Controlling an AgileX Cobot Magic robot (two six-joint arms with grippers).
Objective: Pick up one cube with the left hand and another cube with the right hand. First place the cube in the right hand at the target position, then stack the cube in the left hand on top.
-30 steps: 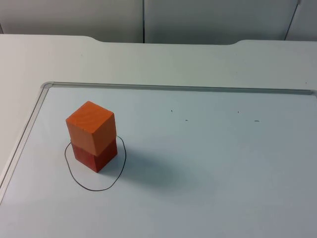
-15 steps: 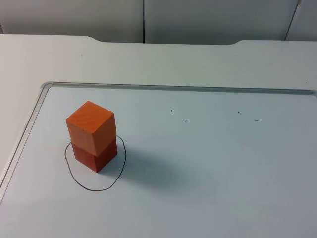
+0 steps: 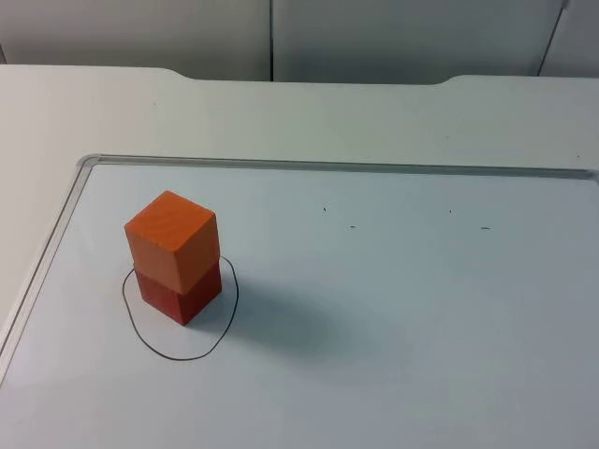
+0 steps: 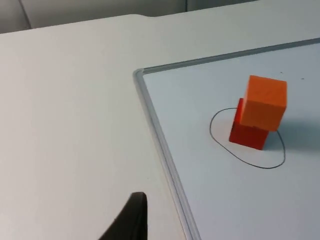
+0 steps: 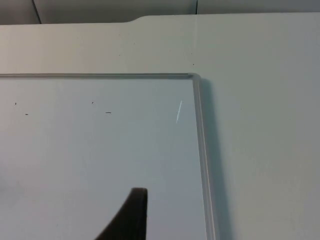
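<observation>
An orange cube [image 3: 171,240] sat stacked on a red cube [image 3: 180,292] inside the drawn circle [image 3: 225,323], at nine o'clock on the white surface [image 3: 421,309]; stacking looked finished, both arms waited withdrawn, jaws' state unreadable, nothing apparently left.

Top view: fixed overhead camera facing down and forward over the whiteboard [image 3: 393,309]. Left wrist view: looks past the left gripper's fingertip [image 4: 131,220] toward the stacked cubes [image 4: 258,112] well ahead, also seen from above. Right wrist view: faces the board's corner [image 5: 194,77] beyond its fingertip [image 5: 131,216].
</observation>
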